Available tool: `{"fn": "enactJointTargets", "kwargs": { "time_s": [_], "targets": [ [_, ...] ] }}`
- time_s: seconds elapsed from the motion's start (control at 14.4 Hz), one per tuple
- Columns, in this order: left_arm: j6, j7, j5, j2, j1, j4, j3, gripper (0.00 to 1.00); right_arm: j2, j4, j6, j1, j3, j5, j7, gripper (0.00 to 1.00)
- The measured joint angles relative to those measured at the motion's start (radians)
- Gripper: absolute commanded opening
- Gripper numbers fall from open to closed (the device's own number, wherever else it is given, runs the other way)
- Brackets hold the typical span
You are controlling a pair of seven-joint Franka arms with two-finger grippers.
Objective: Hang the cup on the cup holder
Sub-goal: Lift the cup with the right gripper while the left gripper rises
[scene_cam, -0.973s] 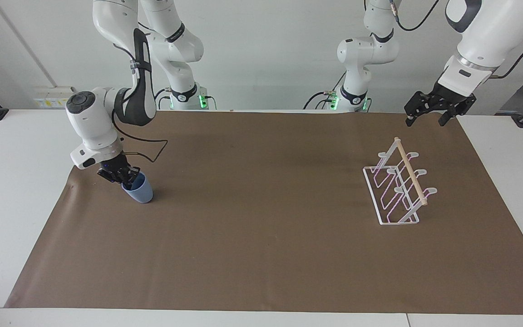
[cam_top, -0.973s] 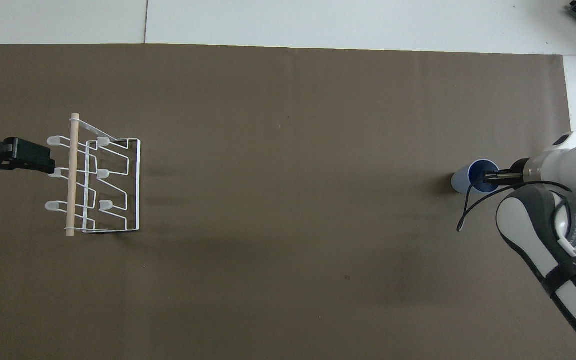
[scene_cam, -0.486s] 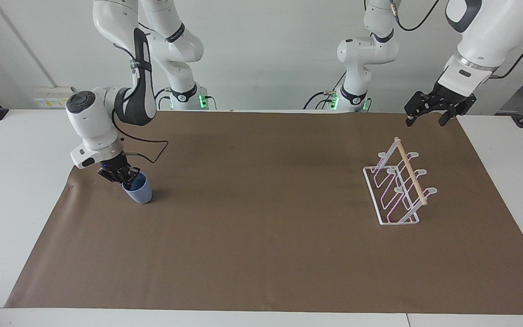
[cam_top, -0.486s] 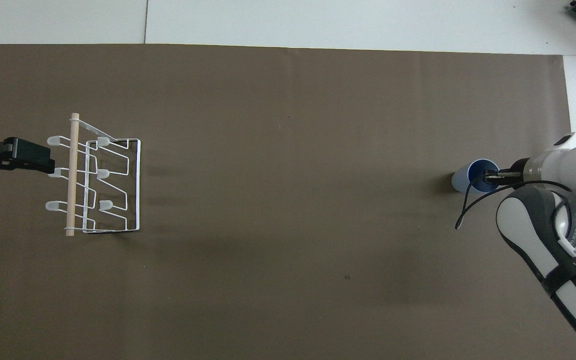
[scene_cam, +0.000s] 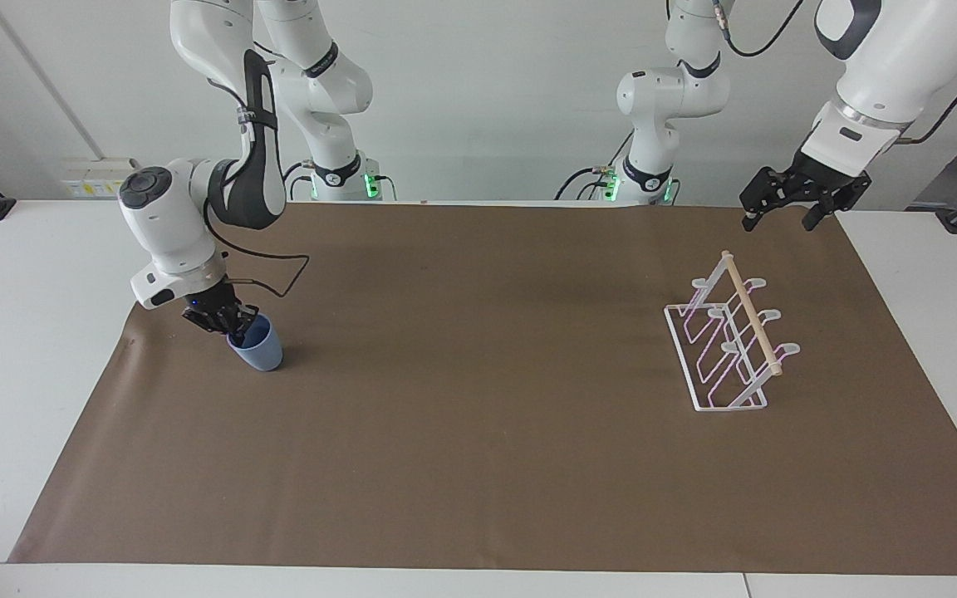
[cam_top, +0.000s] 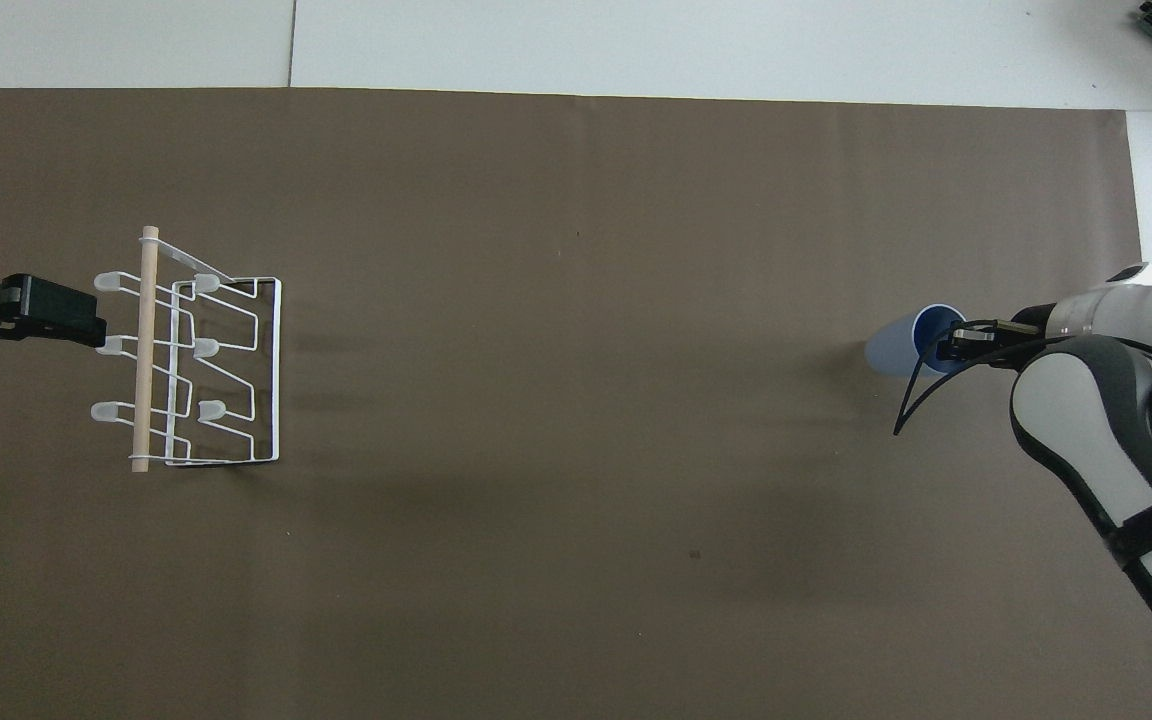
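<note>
A light-blue cup [scene_cam: 261, 350] [cam_top: 888, 346] hangs tilted low over the brown mat at the right arm's end, its base pointing toward the table's middle. My right gripper [scene_cam: 233, 326] [cam_top: 948, 345] is shut on its rim, one finger inside the cup and one outside. The white wire cup holder [scene_cam: 723, 365] [cam_top: 236, 370] with its wooden dowel stands on the mat at the left arm's end, nothing on its prongs. My left gripper [scene_cam: 780, 218] [cam_top: 86, 315] waits open in the air, over the mat's edge beside the holder.
The brown mat [scene_cam: 478, 432] [cam_top: 576, 200] covers most of the white table [scene_cam: 22, 357]. A black cable [scene_cam: 279, 278] loops from the right wrist just above the mat, beside the cup.
The right gripper has carried the cup a little toward the table's middle and tipped it further over. The left arm has not moved.
</note>
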Motion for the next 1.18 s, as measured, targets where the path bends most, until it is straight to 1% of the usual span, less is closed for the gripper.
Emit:
{"fn": "enactJointTargets", "kwargs": {
  "time_s": [0.21,0.35,0.42,0.56,0.69,0.83,1.04,1.18],
  "targets": [
    [0.001,-0.005,-0.020,-0.003,0.039,0.000,0.002,1.00,0.001,0.031,-0.061,0.001,0.027,0.094,0.000,0.00],
    [-0.005,-0.047,-0.088,-0.009,0.066,0.001,0.006,1.00,0.000,0.065,-0.120,0.002,0.052,0.149,-0.004,0.00],
    [-0.012,-0.084,-0.116,-0.012,0.073,0.003,0.007,1.00,0.000,0.076,-0.147,0.003,0.060,0.181,-0.026,0.00],
    [-0.018,-0.160,-0.169,-0.017,0.073,0.003,0.004,1.00,0.001,0.091,-0.220,0.003,0.065,0.274,-0.128,0.00],
    [-0.023,-0.247,-0.274,-0.018,0.074,0.003,0.006,1.00,0.001,0.114,-0.330,0.001,0.064,0.417,-0.226,0.00],
    [-0.027,-0.346,-0.361,-0.018,0.080,0.003,0.006,1.00,-0.001,0.137,-0.411,0.000,0.062,0.543,-0.268,0.00],
    [-0.013,-0.463,-0.488,-0.024,0.085,-0.018,0.008,1.00,-0.011,0.182,-0.522,-0.001,0.062,0.630,-0.320,0.00],
    [0.051,-0.507,-0.596,-0.057,0.086,-0.111,0.008,1.00,-0.025,0.210,-0.570,-0.001,0.062,0.664,-0.335,0.00]
  ]
}}
